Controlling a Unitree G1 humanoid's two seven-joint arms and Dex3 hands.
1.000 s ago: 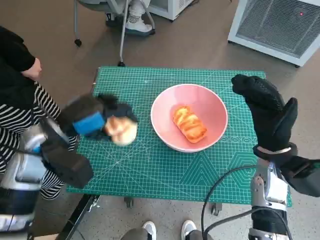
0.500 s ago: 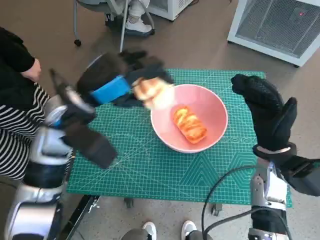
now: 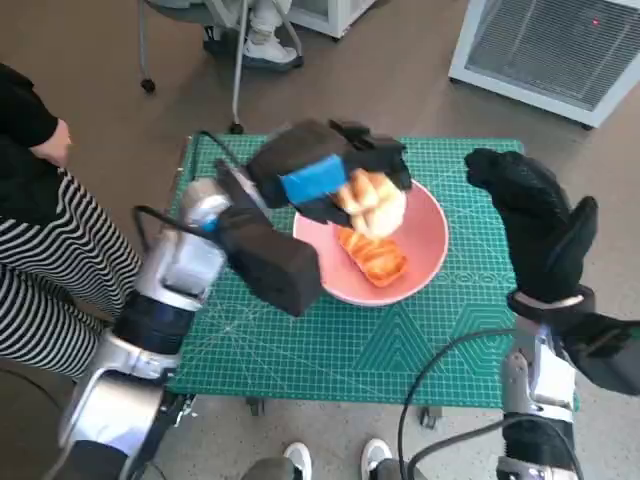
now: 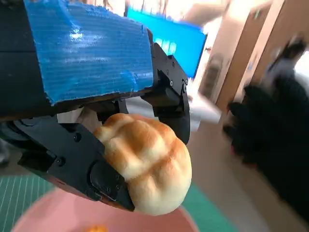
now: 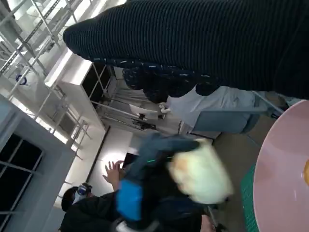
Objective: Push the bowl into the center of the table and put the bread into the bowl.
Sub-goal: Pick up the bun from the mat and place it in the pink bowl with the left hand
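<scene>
Our left hand (image 3: 330, 180) grips the bread roll (image 3: 372, 203) above the pink bowl (image 3: 425, 235), which already holds one pastry (image 3: 372, 256); our right hand (image 3: 535, 225) hangs empty, fingers apart. Released off-centre, the roll could strike the rim and bounce onto the table (image 3: 420, 350).

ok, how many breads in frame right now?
2. A pale round bun is gripped by the left hand above the pink bowl; an orange glazed bread lies inside the bowl. The hand could hide more.
</scene>
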